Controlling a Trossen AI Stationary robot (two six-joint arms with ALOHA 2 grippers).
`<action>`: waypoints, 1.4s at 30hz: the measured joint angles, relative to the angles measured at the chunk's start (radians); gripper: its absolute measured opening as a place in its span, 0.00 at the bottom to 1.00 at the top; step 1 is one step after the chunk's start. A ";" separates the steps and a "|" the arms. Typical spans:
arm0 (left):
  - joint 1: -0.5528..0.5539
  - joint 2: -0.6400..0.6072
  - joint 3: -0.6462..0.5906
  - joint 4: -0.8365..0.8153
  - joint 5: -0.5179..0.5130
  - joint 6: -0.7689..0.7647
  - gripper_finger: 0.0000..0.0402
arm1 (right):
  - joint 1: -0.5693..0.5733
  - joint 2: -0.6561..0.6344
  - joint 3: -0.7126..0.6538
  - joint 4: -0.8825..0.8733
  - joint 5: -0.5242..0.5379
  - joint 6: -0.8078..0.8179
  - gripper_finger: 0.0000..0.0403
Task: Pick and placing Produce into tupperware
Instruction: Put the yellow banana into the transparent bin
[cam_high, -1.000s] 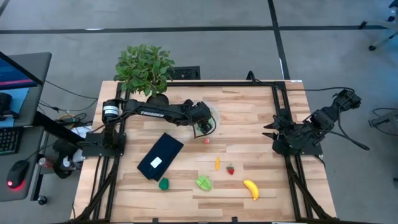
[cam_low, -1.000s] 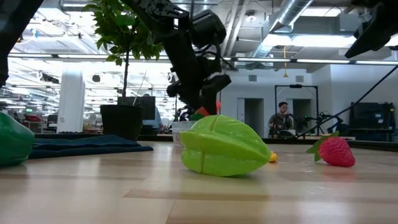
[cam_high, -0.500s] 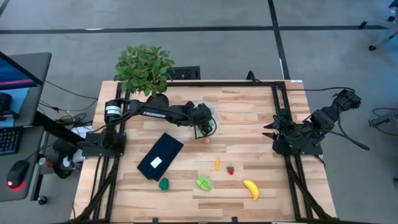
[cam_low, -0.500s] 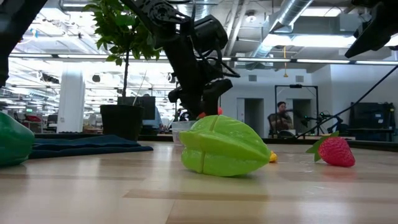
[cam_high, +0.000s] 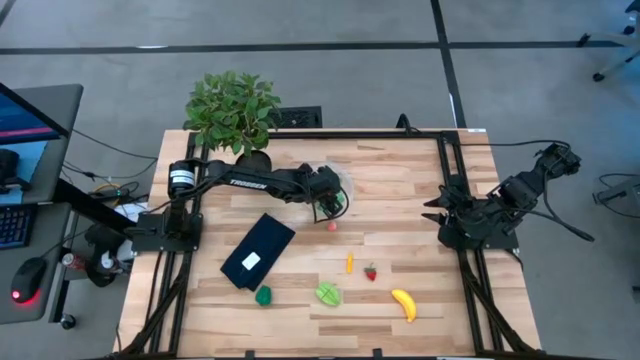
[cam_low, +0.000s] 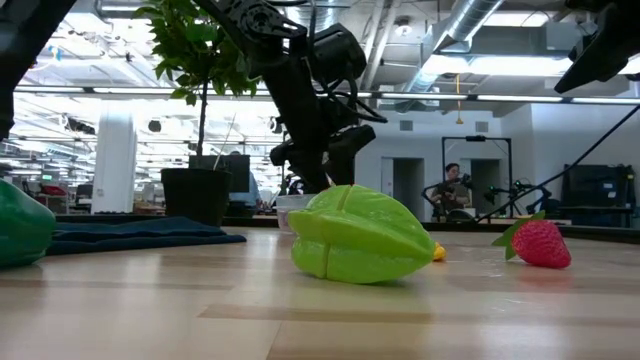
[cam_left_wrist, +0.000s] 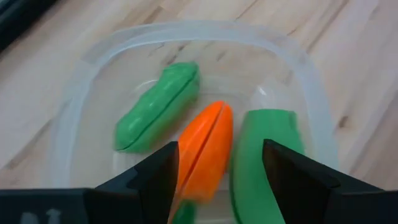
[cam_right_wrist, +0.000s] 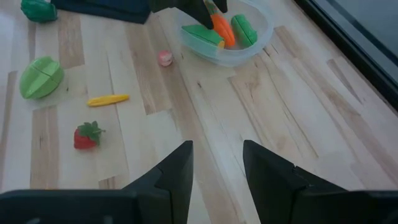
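My left gripper (cam_high: 334, 204) hangs open over the round clear tupperware (cam_high: 341, 188), fingers pointing down into it. In the left wrist view the tupperware (cam_left_wrist: 292, 56) holds two green oblong pieces (cam_left_wrist: 158, 106) (cam_left_wrist: 261, 162), with an orange carrot (cam_left_wrist: 208, 146) between them. The carrot's near end reaches up between my open fingers. More produce lies on the wood: a small pink piece (cam_high: 331, 226), a thin yellow-orange piece (cam_high: 349, 263), a strawberry (cam_high: 371, 272), a banana (cam_high: 403, 304), a green ridged fruit (cam_high: 328, 294) and a green piece (cam_high: 263, 295). My right gripper (cam_high: 432, 208) waits open at the table's right edge. My left gripper (cam_left_wrist: 221, 168) comes from above with its fingers on either side of the carrot's upper end (cam_left_wrist: 189, 186). I cannot tell whether a finger touches the carrot. The carrot leans tilted, its lower end down in the tupperware between the two green pieces.
A dark flat rectangle with a white label (cam_high: 258, 250) lies left of the middle. A leafy potted plant (cam_high: 233, 108) stands at the far left corner, close behind my left arm. Black rails run along the table's left and right sides.
My left gripper has come down a little toward the tupperware, opening wider. The right arm has kept still.
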 joint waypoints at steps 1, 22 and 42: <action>0.000 0.000 0.000 0.006 0.013 -0.002 0.56 | 0.000 0.000 0.000 0.000 0.000 0.000 0.33; -0.176 -0.260 0.000 -0.075 0.208 0.136 0.57 | 0.000 0.001 0.000 0.031 0.000 0.002 0.33; -0.445 -0.590 -0.315 -0.360 -0.079 -0.053 0.57 | 0.000 0.149 -0.332 0.843 -0.209 0.118 0.33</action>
